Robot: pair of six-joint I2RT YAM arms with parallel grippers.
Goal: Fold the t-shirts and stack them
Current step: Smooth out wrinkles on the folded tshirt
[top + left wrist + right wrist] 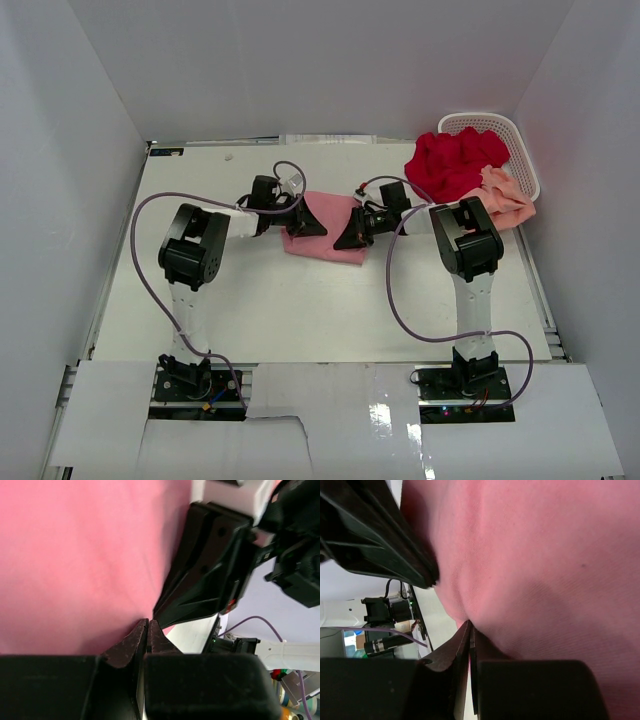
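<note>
Both grippers are closed near the middle of the pink shirt (322,246), fingertips close together, both equally near.

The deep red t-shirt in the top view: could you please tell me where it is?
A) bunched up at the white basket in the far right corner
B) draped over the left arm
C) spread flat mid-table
A: the deep red t-shirt is heaped against the white basket, and the one lying mid-table is the pink t-shirt.
</note>
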